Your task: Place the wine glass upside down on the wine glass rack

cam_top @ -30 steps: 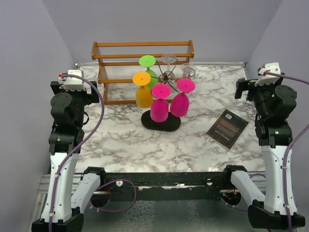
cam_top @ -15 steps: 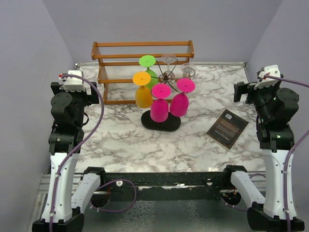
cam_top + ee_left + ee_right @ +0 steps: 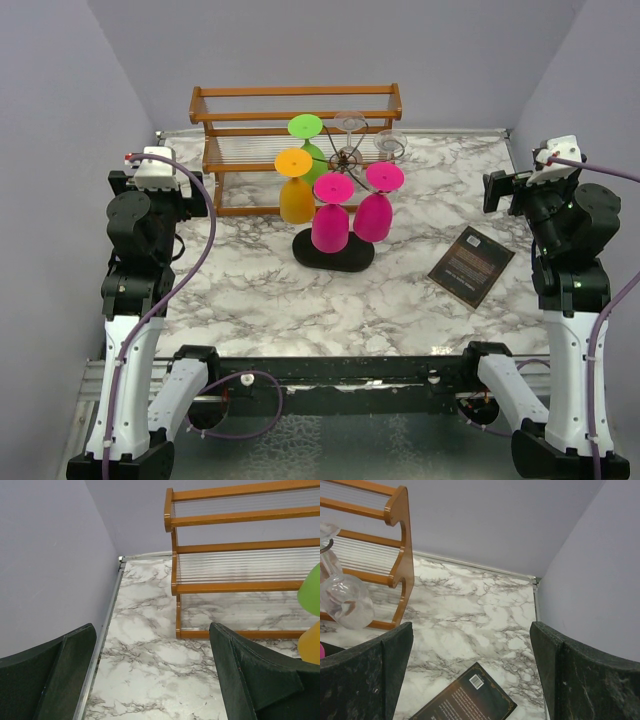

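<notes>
Fingers [image 3: 250, 680] of the left gripper [image 3: 152, 645] stand wide apart with only marble showing between them, and the right gripper [image 3: 472, 640] has its dark pads [image 3: 370, 680] spread just as wide, holding nothing. Both arms are drawn up at the sides of the marble table [image 3: 250, 300], well apart from the wine glass rack [image 3: 333, 254], which stands on its black oval base. Hanging from the rack, feet up and bowls down, are a green glass [image 3: 305, 127], an orange glass [image 3: 295, 195], two pink glasses [image 3: 331, 225] and two clear glasses [image 3: 389, 146]. The clear ones are faint against the wooden shelf [image 3: 295, 92] just behind the rack, and I cannot tell how each stem sits in the scroll arms. The left wrist view catches only slivers of green and orange at its right edge. The right wrist view shows one clear bowl, cut off at the left edge. A dark book [image 3: 471, 264] lies flat to the right of the rack, cropped in the wrist view.
</notes>
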`<state>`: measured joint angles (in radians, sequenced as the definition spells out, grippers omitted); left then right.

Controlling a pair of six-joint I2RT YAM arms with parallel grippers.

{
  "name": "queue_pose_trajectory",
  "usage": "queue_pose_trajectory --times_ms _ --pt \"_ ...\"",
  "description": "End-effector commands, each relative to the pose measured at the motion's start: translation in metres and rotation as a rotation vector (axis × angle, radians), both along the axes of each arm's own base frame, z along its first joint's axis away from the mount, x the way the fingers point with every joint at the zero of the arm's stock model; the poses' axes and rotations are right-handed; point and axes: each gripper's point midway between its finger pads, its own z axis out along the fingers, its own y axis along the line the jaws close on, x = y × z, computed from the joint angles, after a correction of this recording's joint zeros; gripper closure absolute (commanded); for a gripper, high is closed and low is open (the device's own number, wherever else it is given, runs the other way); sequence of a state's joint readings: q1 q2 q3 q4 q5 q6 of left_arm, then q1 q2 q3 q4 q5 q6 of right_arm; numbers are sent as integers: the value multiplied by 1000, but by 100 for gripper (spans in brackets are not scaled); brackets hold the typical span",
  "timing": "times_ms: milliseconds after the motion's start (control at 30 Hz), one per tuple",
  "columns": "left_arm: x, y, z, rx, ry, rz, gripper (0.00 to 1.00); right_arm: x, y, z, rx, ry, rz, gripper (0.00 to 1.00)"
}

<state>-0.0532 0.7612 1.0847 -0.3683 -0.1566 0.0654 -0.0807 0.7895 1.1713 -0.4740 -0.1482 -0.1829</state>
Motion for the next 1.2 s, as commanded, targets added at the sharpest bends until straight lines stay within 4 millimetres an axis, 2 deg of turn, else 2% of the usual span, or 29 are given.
queue_pose_trajectory --times_ms 0,867,1167 --pt "0 -3 0 -9 -9 -21 1 -4 2 -3 16 9 13 0" --pt "2 -6 -2 -10 -2 -32 1 -1 2 -7 9 19 15 0" --pt "6 -7 -4 -9 13 -37 1 -1 -6 -12 1 35 -14 0"
